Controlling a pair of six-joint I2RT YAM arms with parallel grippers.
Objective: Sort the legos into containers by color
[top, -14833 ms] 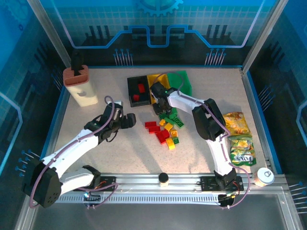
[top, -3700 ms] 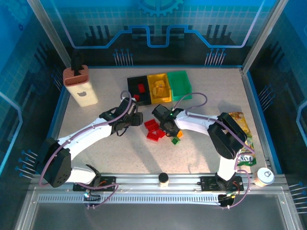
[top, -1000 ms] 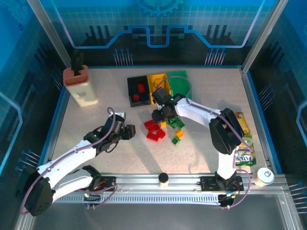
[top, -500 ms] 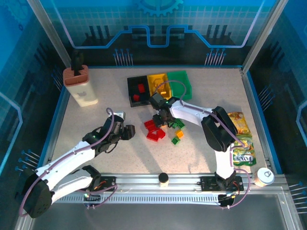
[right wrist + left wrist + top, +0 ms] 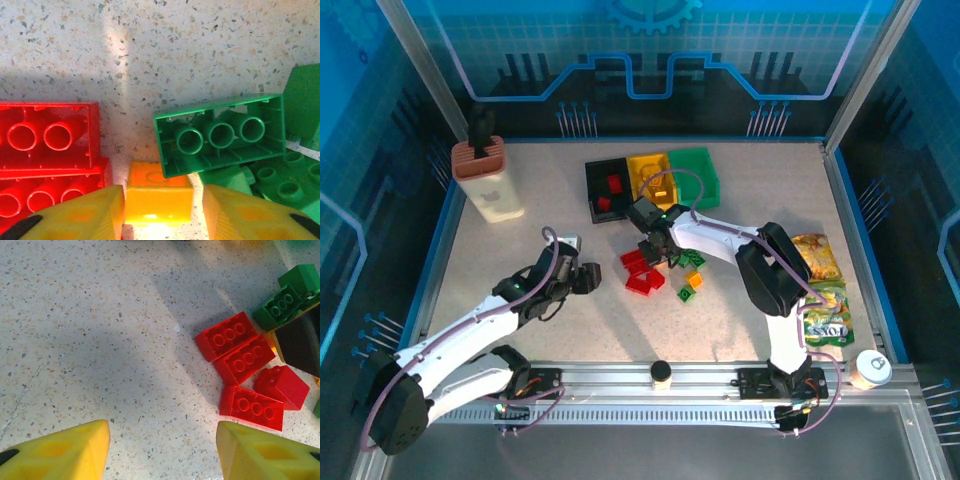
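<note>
My right gripper (image 5: 656, 247) is down in the pile of legos, open, its jaws straddling a small yellow brick (image 5: 158, 194). The left finger (image 5: 85, 212) touches that brick, while the right finger (image 5: 240, 212) stands a little off it. An upturned green brick (image 5: 220, 134) lies just beyond, and red bricks (image 5: 47, 135) lie to the left. My left gripper (image 5: 586, 277) hovers open to the left of the pile, nothing between its fingers (image 5: 65, 452). Red bricks (image 5: 235, 347) lie ahead of it to the right. The black bin (image 5: 608, 190), yellow bin (image 5: 653, 180) and green bin (image 5: 695, 172) stand in a row behind.
A tall beige-and-brown holder (image 5: 488, 180) stands at the back left. Two yellow-green snack bags (image 5: 815, 285) lie at the right by the right arm. A white cup (image 5: 871, 368) and a small black-capped object (image 5: 662, 374) sit at the near rail.
My right gripper has come back from the bins and is now at the pile. The left arm drew back a little earlier and has held still for the last second.
</note>
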